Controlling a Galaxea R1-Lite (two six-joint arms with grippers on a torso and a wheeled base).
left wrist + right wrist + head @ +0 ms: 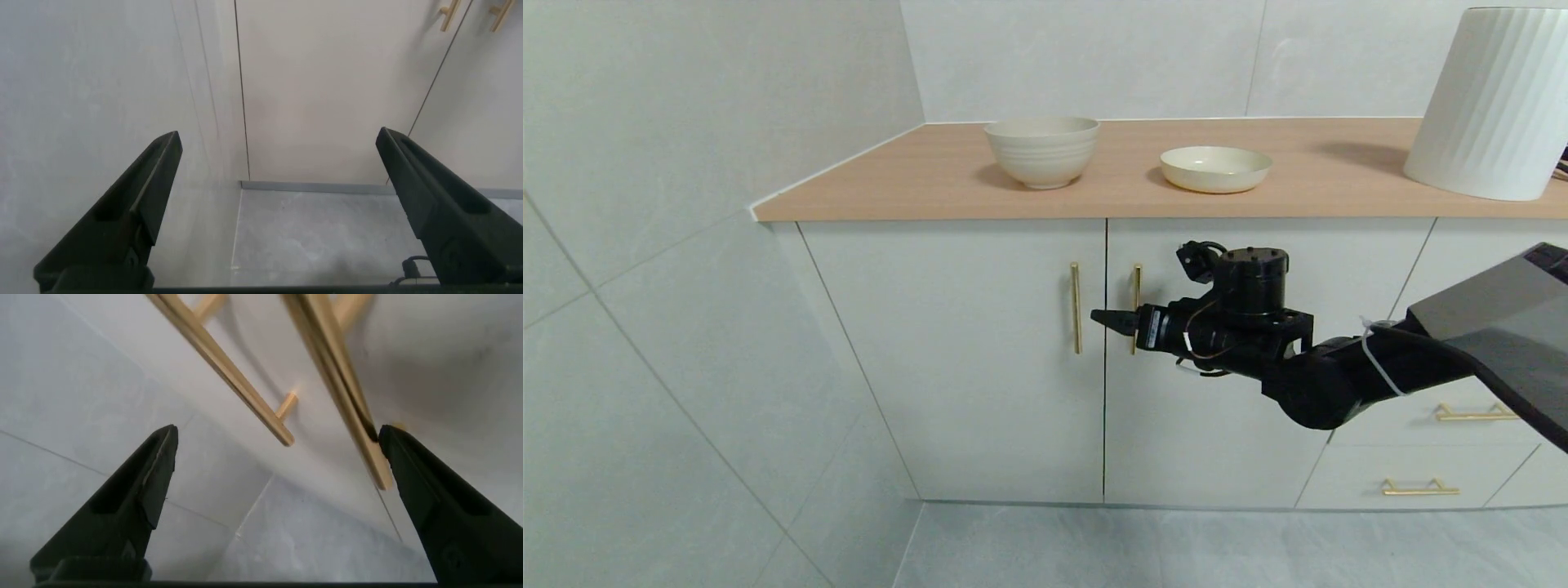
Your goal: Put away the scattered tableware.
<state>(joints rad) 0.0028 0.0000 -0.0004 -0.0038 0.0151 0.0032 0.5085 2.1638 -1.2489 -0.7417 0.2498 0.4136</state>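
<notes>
1. Tableware is found on the wooden countertop (931,175): a deep ribbed bowl (1043,151) to the left and a shallow dish (1215,168) to the right, set apart and both upright.
2. Beneath them two cabinet doors are seen shut. The left handle (1076,308) and the right handle (1136,309), both gold bars, are mounted upright on either side of the seam.
3. The right gripper (1112,318) is held level before the doors, its tip at the seam between the two bars, in front of the right one. Its fingers are spread wide and nothing is held.
4. The coming move is judged to turn on a handle, since a door must be opened first. That bar's long axis runs vertically, just beside the claw's tip. The tableware lies well above it, and the right arm is the nearer.
5. The left gripper (278,137) is spread wide and empty, held nearly level by the wall.
6. The dishes and the claw's height along the bars are given by the head view. The finger spread is shown by the right wrist view, with both bars slanting between the fingers. Contact cannot be told.
</notes>
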